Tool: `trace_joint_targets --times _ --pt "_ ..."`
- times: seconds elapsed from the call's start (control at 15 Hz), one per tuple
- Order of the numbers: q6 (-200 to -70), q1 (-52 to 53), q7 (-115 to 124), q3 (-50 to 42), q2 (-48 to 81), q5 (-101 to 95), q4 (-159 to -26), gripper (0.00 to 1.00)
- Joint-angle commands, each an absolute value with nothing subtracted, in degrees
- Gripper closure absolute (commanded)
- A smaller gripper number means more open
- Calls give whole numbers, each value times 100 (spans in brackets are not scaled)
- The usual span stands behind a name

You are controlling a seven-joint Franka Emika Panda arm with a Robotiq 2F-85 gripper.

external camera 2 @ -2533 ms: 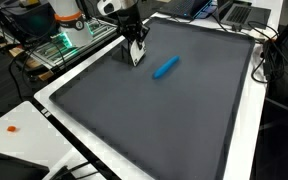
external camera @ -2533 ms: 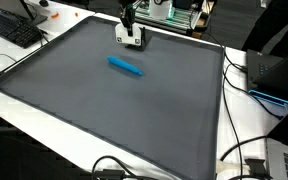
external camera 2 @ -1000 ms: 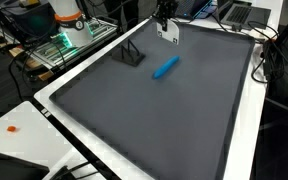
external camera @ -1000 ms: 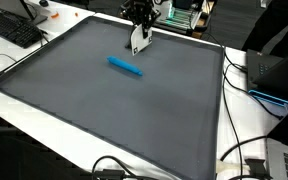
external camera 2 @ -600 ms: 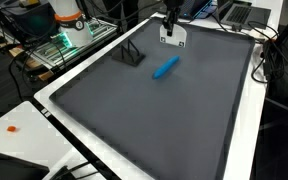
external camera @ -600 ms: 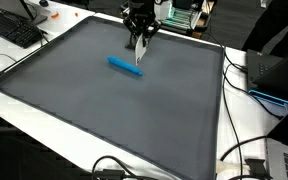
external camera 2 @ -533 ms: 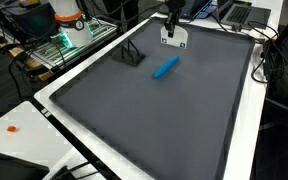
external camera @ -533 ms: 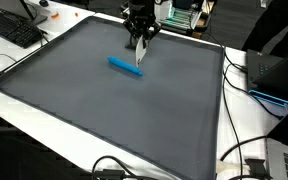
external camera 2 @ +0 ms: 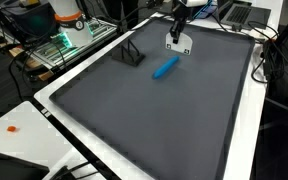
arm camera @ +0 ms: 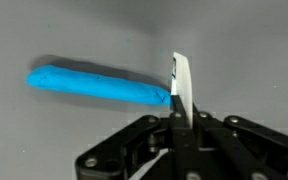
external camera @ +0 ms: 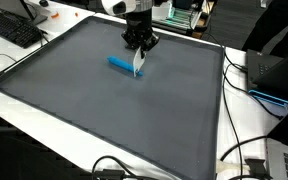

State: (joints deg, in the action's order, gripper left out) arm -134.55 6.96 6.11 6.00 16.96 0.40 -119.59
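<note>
My hand (arm camera: pixel 180 118) clamped on a white plate (arm camera: pixel 180 80)
I pinch its top, so it hangs upright — lower edge free, just beside the end of the blue stick (arm camera: pixel 99 85)

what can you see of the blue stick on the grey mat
The blue stick is a long, slim bar of even bright blue, matte like plastic, with rounded ends. It lies flat on the dark grey mat. The gripper hangs by one end, shut on a thin white piece; whether that piece touches the stick cannot be told.
</note>
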Motion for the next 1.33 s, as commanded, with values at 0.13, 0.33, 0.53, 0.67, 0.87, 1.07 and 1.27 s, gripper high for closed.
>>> trace_joint_targets --times 0.13,0.33,0.53,0.67,0.87,1.07,1.27 --pt "-13561 872 1089 407 1989 -376 -11722 99" --pt "-13589 906 1205 375 2067 -434 -11680 99" --pt "-13774 972 1350 294 2120 -607 -11717 99" --pt "-13911 1023 1465 229 2156 -770 -11747 99" --pt "-14092 1062 1566 189 2205 -846 -11812 99" --pt "-14193 1098 1621 156 2251 -848 -11878 99" --pt "-14202 1119 1665 118 2305 -870 -11905 99"
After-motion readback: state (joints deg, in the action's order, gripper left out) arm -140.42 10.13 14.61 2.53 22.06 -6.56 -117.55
